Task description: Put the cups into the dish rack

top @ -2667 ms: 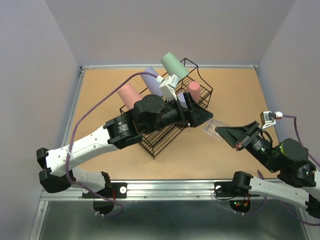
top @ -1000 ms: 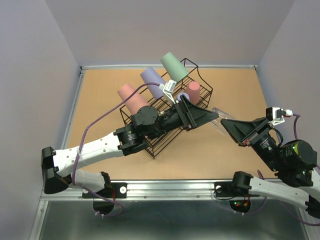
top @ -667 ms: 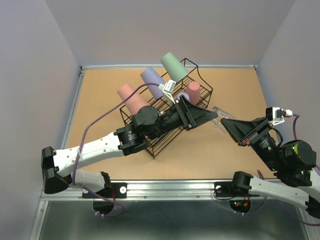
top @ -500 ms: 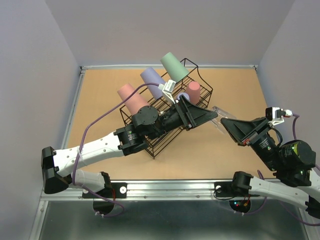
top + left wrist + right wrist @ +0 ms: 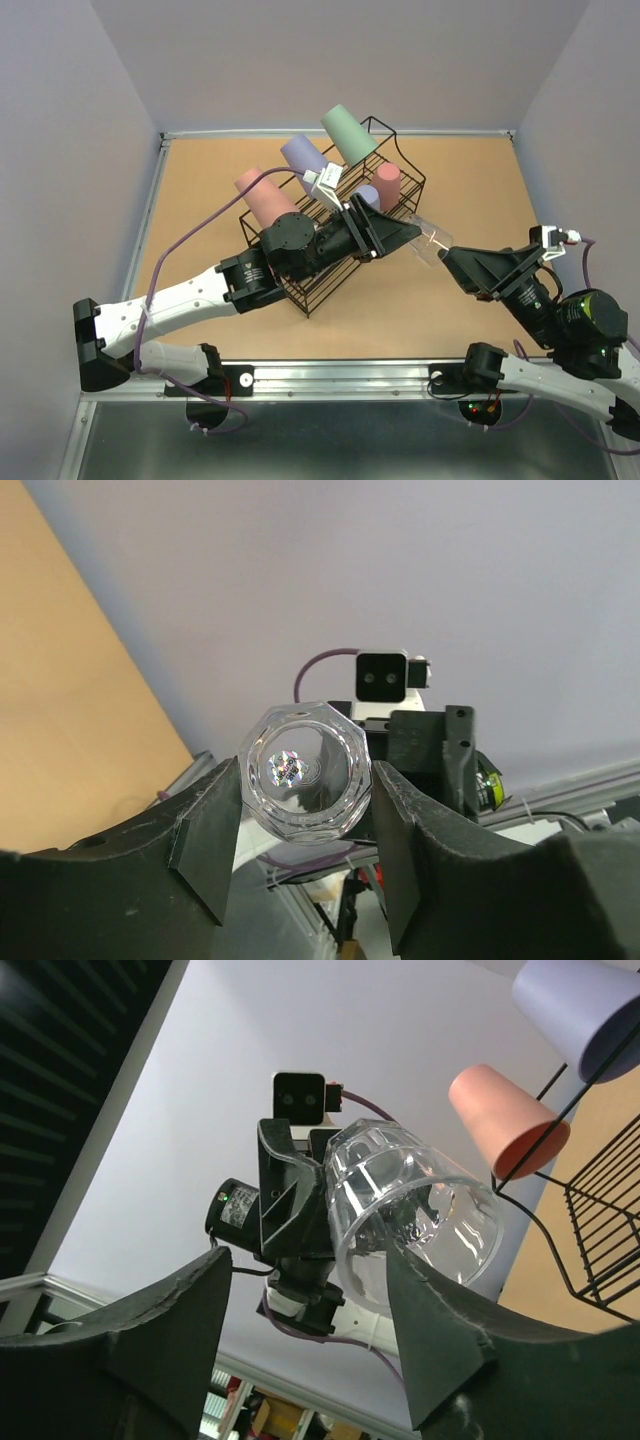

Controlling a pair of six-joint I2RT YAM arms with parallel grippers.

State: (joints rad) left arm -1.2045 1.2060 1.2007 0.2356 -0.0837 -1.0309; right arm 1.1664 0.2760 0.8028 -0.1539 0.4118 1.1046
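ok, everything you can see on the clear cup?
The clear cup is a small, empty, transparent plastic tumbler with a faceted base. It is held sideways off the table beside the dish rack, its base end pinched by the left gripper, its wide mouth toward the right gripper, whose open fingers are on either side of the rim's wall.

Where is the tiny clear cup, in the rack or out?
Out. The clear cup is held sideways in the air by the left gripper, beside the dish rack, not inside its wires.
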